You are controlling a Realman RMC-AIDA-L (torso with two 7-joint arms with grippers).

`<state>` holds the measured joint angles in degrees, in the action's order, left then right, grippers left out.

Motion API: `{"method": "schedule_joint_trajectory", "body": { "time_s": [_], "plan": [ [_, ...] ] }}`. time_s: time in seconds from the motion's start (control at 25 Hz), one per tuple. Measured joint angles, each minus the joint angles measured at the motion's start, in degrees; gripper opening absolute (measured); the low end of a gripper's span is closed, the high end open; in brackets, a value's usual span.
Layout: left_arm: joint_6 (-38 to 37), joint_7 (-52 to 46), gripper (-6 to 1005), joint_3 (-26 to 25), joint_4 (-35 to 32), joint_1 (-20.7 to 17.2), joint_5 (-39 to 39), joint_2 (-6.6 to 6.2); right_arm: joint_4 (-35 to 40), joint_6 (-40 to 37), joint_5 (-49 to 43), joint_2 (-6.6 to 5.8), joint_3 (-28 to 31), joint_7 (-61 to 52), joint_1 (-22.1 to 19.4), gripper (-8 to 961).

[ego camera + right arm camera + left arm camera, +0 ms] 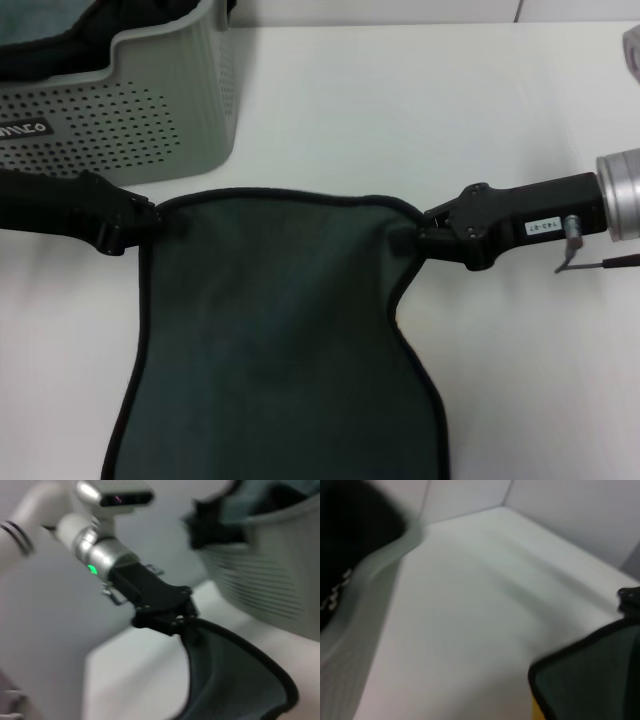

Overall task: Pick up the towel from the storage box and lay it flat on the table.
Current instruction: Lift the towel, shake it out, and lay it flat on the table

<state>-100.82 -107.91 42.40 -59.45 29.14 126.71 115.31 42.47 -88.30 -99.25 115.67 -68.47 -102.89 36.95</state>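
Hanging nearest my head camera, the dark green towel [275,340] is stretching between my two claws above the white table [430,110]. My left claw [148,222] is pinching its left top corner shut, while my right claw [425,232] is clamping the right one. Behind, the perforated storage box [150,110] is sitting on the table, clear of the towel.

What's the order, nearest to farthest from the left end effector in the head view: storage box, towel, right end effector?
1. Towel: its corner is pinched in the left end effector.
2. Storage box: just behind, at the table's far left.
3. Right end effector: across the towel, gripping the opposite corner.
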Motion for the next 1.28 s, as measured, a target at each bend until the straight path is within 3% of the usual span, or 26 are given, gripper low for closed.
{"method": "schedule_joint_trajectory", "body": {
  "time_s": [0.28, 0.92, 1.28],
  "plan": [
    [6.66, 0.38, 25, -0.04, 2.43, 0.33, 2.07, -0.29, 0.64, 5.77, -1.31, -0.37, 0.12, 1.00, 0.37, 39],
    [13.71, -2.31, 82, 0.37, 2.39, 2.24, 7.06, -0.17, -4.20, 17.46, -10.28, -0.05, -1.40, 0.83, 11.26, 47],
    [14.08, -2.12, 113, 0.06, 2.49, 1.66, 7.11, 0.39, -4.09, 18.57, -10.18, 0.21, -1.72, 0.68, 10.73, 51]
  ]
}}
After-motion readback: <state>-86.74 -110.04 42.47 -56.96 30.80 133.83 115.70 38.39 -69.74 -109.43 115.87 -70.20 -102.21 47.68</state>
